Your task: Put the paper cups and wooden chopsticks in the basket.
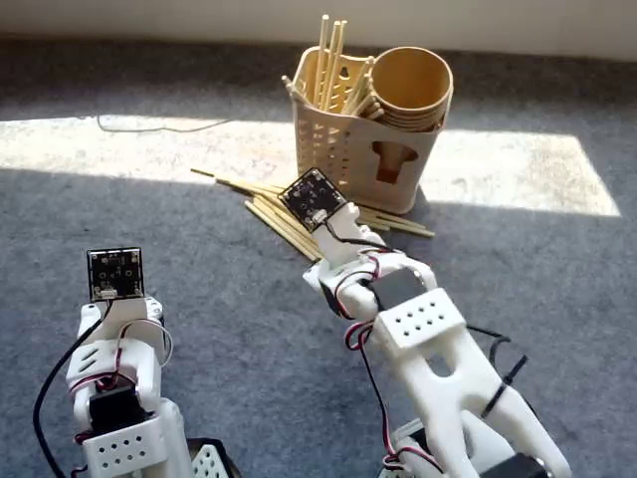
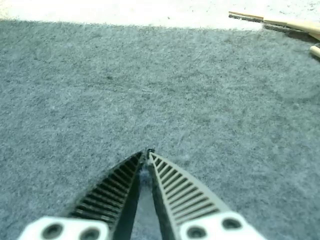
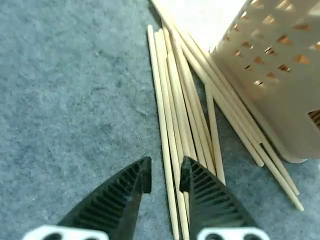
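Roughly midway, by the look of it. Already in the cream slotted plastic basket (image 1: 348, 159): a nested stack of tan paper cups (image 1: 410, 85) and a handful of pale wooden chopsticks (image 1: 331, 50) standing upright. Cups apparently finished. Left to do — a loose bundle of chopsticks (image 3: 172, 110) lying flat on the grey carpeted worktop (image 1: 199, 299), close against the foot of the basket. Right claw (image 3: 162, 175) low over that bundle, parted narrowly, one stick showing in the gap, nothing gripped as far as can be judged. Left claw (image 2: 148, 156) well apart from it all — clenched tip to tip on nothing, above bare carpet.
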{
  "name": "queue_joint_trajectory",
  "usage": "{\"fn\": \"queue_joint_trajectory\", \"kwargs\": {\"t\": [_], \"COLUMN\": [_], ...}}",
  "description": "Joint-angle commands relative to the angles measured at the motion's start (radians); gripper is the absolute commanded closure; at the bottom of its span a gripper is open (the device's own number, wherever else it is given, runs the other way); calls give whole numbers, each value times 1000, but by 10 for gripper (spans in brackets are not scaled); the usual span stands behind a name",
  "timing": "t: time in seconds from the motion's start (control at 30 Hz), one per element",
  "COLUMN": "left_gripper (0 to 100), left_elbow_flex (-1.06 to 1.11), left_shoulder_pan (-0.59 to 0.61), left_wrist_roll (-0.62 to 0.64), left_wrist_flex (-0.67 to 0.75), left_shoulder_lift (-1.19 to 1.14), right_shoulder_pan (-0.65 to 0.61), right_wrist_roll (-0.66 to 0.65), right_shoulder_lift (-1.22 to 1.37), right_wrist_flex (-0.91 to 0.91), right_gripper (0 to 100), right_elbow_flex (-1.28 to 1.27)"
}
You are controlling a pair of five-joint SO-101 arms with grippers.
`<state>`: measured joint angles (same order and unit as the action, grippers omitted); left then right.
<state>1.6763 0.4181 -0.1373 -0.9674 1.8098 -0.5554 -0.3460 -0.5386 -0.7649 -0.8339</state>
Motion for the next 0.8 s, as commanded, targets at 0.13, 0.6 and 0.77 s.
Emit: {"fn": "queue_joint_trajectory", "kwargs": {"t": [0.13,0.6,0.77], "left_gripper": [992,992,992], "left_elbow_flex": [18,18,18], "left_shoulder_pan": [5,5,5], "left_wrist_roll": [-5,-5,-5], "left_wrist_flex": [17,15,15], "left_shoulder_lift": [5,5,5], "right_shoulder_pan": [8,10,10], "right_wrist_roll": [-14,-75,-75], "right_shoulder_lift": [265,641,707], "right_wrist_flex": [-5,-74,-74], "right_gripper": [899,899,902], "right_elbow_flex": [191,456,504]}}
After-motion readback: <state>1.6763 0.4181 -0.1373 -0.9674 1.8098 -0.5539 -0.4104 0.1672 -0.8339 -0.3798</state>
